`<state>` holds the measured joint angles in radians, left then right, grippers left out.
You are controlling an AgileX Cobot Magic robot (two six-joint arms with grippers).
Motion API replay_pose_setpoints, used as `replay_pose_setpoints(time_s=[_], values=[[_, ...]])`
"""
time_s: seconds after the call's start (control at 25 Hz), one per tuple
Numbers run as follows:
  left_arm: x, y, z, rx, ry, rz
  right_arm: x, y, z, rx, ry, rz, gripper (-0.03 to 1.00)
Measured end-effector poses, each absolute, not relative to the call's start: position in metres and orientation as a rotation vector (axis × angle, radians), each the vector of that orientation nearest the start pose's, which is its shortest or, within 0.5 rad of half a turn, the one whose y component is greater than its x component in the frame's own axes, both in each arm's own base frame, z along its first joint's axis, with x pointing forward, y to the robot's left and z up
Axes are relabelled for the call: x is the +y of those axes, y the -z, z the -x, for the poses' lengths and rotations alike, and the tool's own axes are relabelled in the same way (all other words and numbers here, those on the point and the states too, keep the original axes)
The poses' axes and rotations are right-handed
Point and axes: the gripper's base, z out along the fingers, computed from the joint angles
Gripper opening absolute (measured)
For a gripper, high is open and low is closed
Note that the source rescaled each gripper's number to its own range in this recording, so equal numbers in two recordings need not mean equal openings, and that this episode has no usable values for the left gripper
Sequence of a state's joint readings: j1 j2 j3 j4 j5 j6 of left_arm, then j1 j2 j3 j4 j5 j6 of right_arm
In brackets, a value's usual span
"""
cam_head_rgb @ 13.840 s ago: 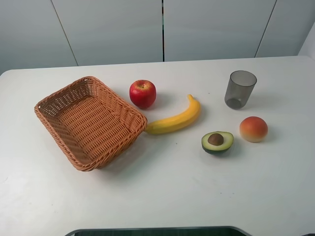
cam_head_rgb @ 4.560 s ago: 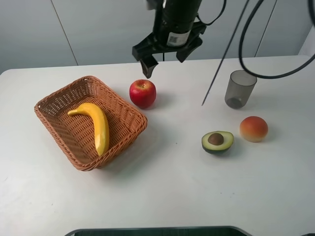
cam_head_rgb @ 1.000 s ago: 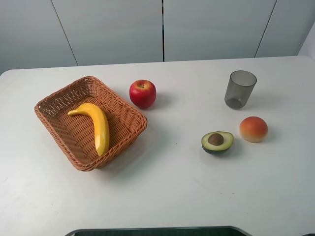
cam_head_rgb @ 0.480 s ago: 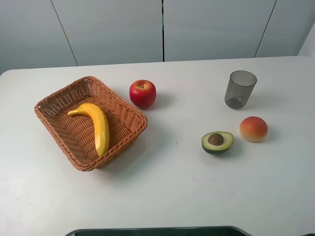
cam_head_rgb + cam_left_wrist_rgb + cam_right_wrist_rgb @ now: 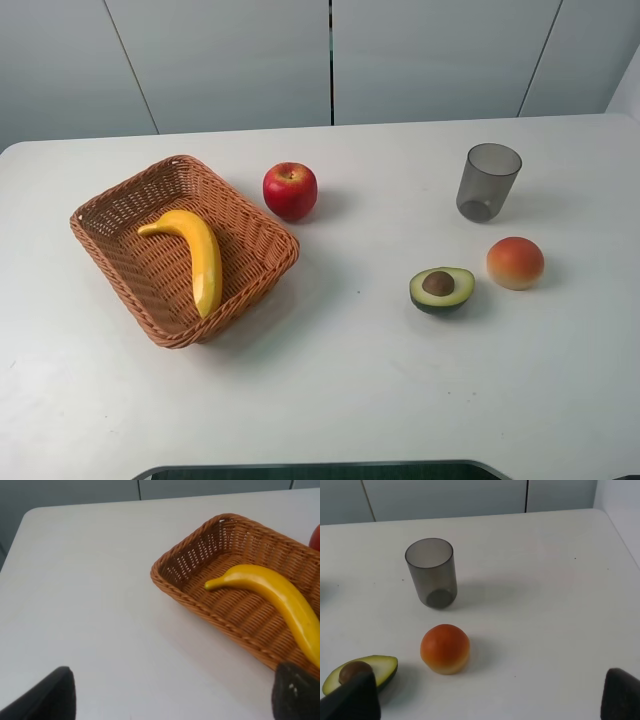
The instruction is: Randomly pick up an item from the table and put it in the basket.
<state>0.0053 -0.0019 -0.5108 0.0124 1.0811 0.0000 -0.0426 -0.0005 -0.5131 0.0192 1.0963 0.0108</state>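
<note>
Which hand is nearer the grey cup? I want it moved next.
Right. The right hand hangs over the table with the cup just ahead, beyond the orange fruit. The left hand is by the basket, far from it.

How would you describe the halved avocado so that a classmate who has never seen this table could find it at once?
Start at the white table and go to its right side, away from the wicker basket. Below the grey cup lies the avocado half, just left of a round orange-red fruit. It alone is green, cut open, showing a brown pit.
</note>
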Motion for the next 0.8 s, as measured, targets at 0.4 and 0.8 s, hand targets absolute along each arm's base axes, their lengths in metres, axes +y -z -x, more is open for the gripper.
replay_pose_setpoints(time_s=[0.4,0.8], values=[[0.0010,-0.2786,0.0073,2.052,-0.018,0.006,0.0019,-0.2780,0.0079,2.065,-0.003,-0.054,0.92],[0.0010,-0.2786,0.0073,2.052,-0.018,0.006,0.0019,-0.2780,0.0079,2.065,-0.002,-0.052,0.92]])
